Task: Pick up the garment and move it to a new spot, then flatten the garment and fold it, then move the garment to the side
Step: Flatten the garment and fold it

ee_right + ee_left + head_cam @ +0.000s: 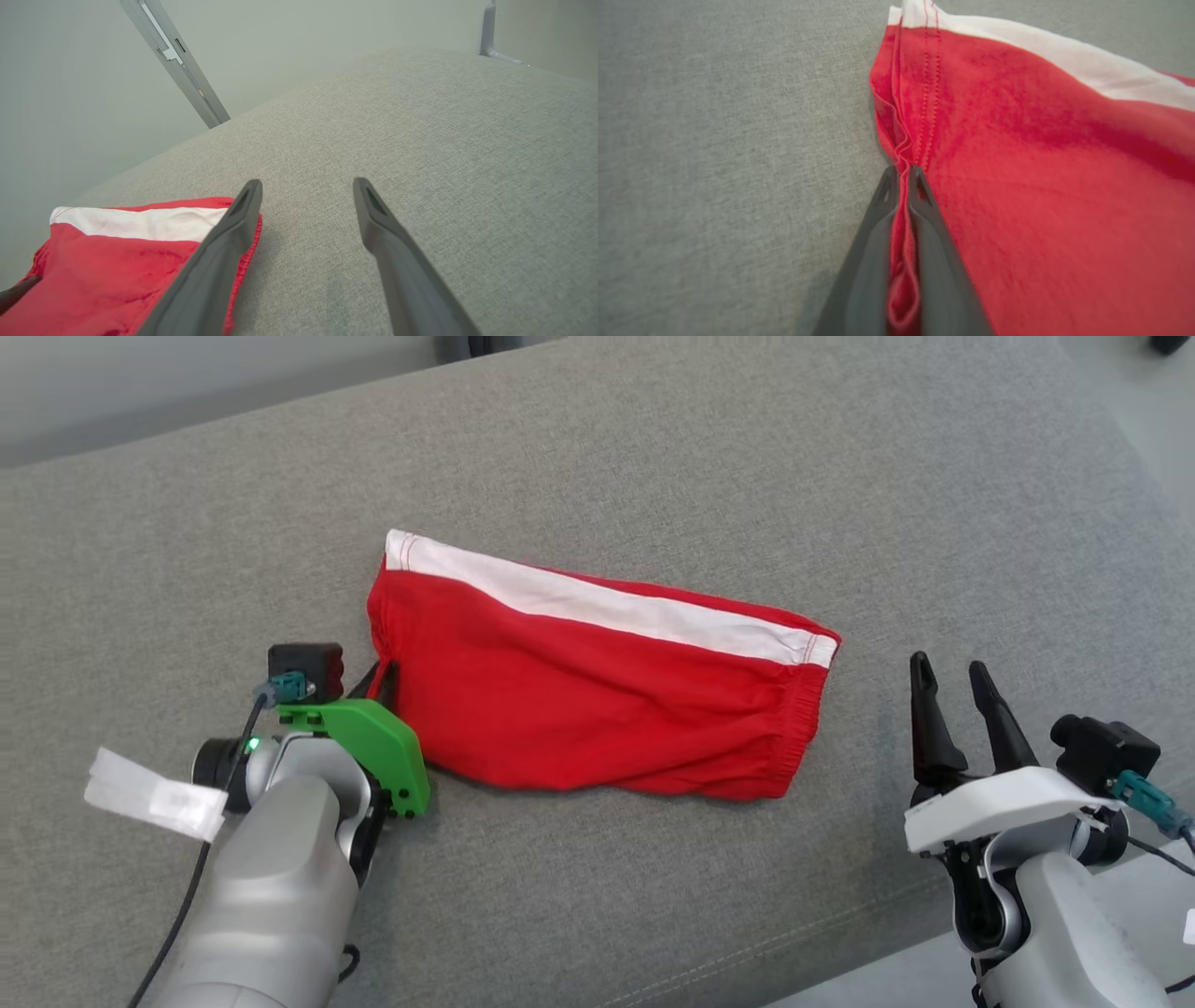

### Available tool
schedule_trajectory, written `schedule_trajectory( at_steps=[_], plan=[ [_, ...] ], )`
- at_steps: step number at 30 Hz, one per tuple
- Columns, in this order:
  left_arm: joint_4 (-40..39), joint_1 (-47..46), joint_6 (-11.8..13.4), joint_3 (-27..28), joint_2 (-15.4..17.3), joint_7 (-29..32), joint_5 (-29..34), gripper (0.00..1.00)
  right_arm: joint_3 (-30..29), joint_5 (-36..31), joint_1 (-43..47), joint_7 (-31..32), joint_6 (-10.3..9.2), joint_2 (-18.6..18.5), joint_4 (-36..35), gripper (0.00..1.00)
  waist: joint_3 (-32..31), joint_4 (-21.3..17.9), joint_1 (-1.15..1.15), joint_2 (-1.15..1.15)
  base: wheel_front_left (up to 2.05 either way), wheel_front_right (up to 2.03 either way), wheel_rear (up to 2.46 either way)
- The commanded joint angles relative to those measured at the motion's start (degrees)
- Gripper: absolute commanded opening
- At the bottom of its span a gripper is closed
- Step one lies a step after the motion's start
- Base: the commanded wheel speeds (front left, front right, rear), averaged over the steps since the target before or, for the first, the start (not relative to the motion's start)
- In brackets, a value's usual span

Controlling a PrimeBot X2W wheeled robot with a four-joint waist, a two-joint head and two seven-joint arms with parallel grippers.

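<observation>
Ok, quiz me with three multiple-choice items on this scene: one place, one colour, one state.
1. Where is the right gripper relative to the shorts? A on them; B to their right, apart; C beyond their far edge.
2. The shorts' stripe is: A blue; B white; C black.
3. The left gripper is: A open above the shorts; B shut on nothing; C shut on the shorts' edge.
Key: 1 B, grey cushion shows between them; 2 B, white band along the far edge; 3 C, the edge sits pinched between its fingers.
</observation>
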Motion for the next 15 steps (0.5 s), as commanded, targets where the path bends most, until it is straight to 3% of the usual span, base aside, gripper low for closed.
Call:
schedule_trajectory(
  at_steps=[1,7,15],
  plan=[
    [1.0,2.6,-0.1,0.0,0.2,-0.1,-0.9,0.0,-0.1,0.1,1.2,-0.1,-0.04,0.0,0.4,1.0,-2.3,1.5,0.0,0.0,0.0,0.0,0.0],
    [-0.7,7.2,-0.1,0.5,0.2,-2.4,-5.3,0.0,0.6,-0.5,3.7,-0.1,-0.04,0.1,1.4,1.0,-7.4,5.6,0.0,0.0,0.0,0.0,0.0],
    [-5.7,16.4,2.8,-3.7,0.2,-3.7,-11.1,0.0,2.4,-1.5,6.0,-0.1,-0.03,0.1,2.2,1.0,-11.8,12.7,0.0,0.0,0.0,0.0,0.0]
  ],
)
